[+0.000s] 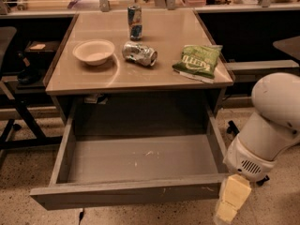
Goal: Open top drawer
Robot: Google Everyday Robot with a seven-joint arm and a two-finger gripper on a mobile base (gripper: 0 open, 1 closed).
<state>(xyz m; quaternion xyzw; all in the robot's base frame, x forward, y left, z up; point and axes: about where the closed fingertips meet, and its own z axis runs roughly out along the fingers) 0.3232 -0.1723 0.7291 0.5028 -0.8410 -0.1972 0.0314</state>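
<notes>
The top drawer (126, 191) is a wide grey drawer under the tan table (140, 78). It stands pulled far out toward me, and its grey tray floor (140, 158) is bare with small pale scratches right of centre. My gripper (229, 203), pale yellow, hangs below the white arm housing (272, 121) at the bottom right. It is at the right end of the drawer's front panel. Whether it touches the panel does not show.
On the table stand a white bowl (93, 51), a crushed can on its side (139, 53), an upright can (134, 22) and a green snack bag (197, 61). A dark chair frame (14, 93) is on the left, and another desk (286, 46) on the right.
</notes>
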